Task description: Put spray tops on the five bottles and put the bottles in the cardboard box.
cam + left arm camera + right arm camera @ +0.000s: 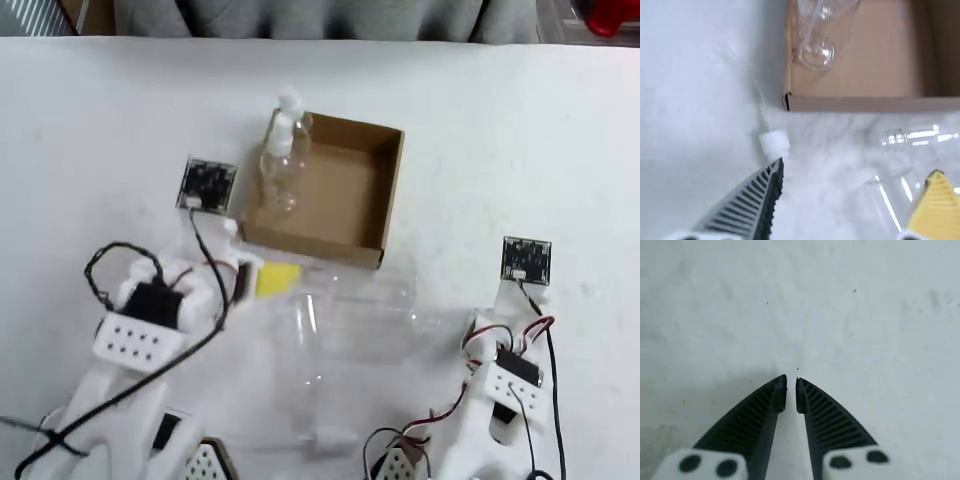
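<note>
The open cardboard box (375, 190) sits mid-table. Two clear bottles (283, 150) with white spray tops lean inside it at one corner; the base (815, 50) of one also appears in the left wrist view. Clear uncapped bottles (350, 300) lie on the table in front of the box. My left gripper (856, 168) is open just before the box's front wall, one lying bottle (900, 165) between its grey and yellow fingers. A loose white spray top (774, 142) lies beside the grey fingertip. My right gripper (791, 390) is shut on nothing, over bare table.
The right arm (510, 380) stands at the front right, apart from the bottles. The left arm (150, 320) with its black cables is at the front left. White tabletop stretches behind and to both sides of the box.
</note>
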`<action>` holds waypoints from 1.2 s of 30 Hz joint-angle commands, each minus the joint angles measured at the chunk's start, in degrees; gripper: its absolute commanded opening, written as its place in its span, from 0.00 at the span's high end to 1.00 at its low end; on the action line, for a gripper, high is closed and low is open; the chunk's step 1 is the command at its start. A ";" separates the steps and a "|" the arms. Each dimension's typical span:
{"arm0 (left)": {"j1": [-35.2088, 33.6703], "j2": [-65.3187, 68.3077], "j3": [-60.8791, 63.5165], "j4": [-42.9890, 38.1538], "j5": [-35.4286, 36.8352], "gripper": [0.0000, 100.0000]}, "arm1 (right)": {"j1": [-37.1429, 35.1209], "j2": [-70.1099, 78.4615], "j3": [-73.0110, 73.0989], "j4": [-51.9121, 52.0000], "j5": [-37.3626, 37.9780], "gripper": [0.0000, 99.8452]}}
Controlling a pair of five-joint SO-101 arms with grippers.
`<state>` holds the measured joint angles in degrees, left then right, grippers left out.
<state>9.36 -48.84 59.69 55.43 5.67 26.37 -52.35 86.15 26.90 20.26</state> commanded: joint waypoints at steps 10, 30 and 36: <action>18.59 -14.20 6.86 15.03 -2.55 0.60 | -0.66 -0.66 -0.35 -0.92 0.09 0.98; 24.13 16.57 7.91 -9.32 12.66 0.60 | -0.66 -0.66 -0.26 -0.92 0.09 0.98; 20.79 16.75 7.82 -9.67 12.66 0.60 | -0.66 -0.66 -0.26 -0.92 0.09 0.98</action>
<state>32.22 -32.31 71.47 47.25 17.71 26.37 -52.35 86.15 26.90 20.26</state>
